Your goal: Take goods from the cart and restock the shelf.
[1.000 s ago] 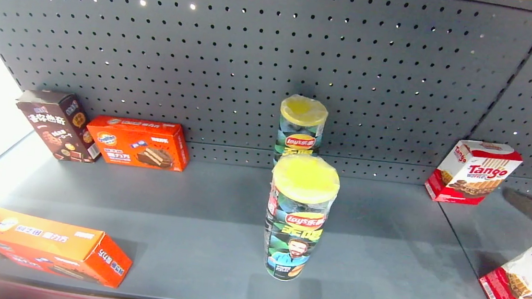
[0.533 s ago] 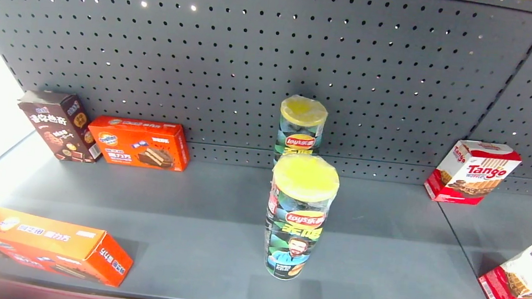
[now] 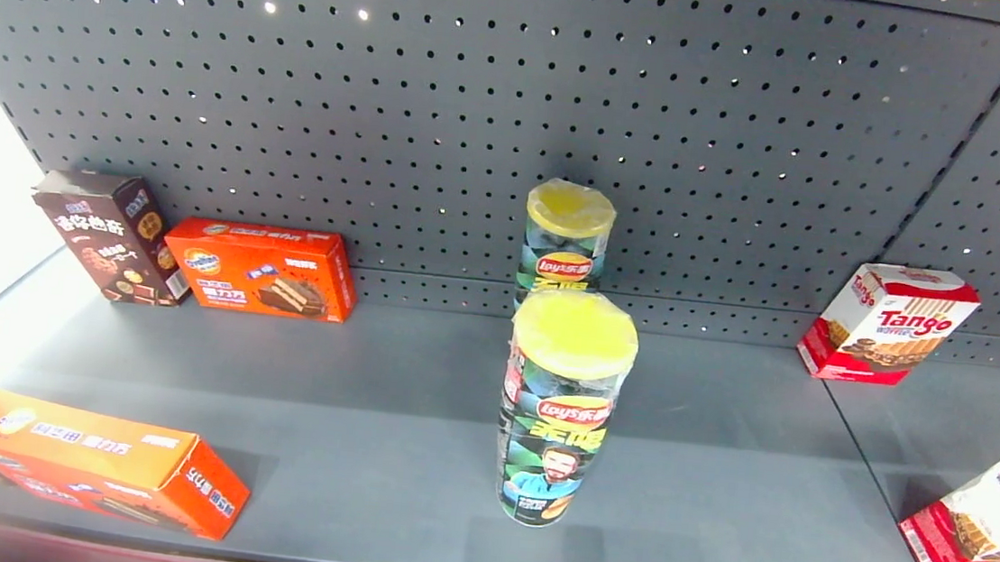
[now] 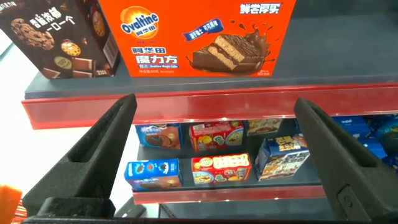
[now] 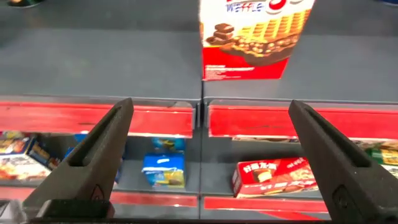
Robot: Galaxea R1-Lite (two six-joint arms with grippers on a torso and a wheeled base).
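Two tall chip cans with yellow lids stand one behind the other mid-shelf, the front can and the back can by the pegboard. My left gripper is open and empty, held in front of the shelf's red edge, below an orange chocolate-wafer box and a dark cookie box. My right gripper is also open and empty, facing the red edge beneath a red-and-white wafer box.
On the grey shelf lie an orange box and a dark box at back left, another orange box at front left, and wafer boxes on the right. Lower shelves hold small boxes.
A dark shape at the right edge of the head view one second ago has gone out of the picture. The goods on the shelf have not moved.
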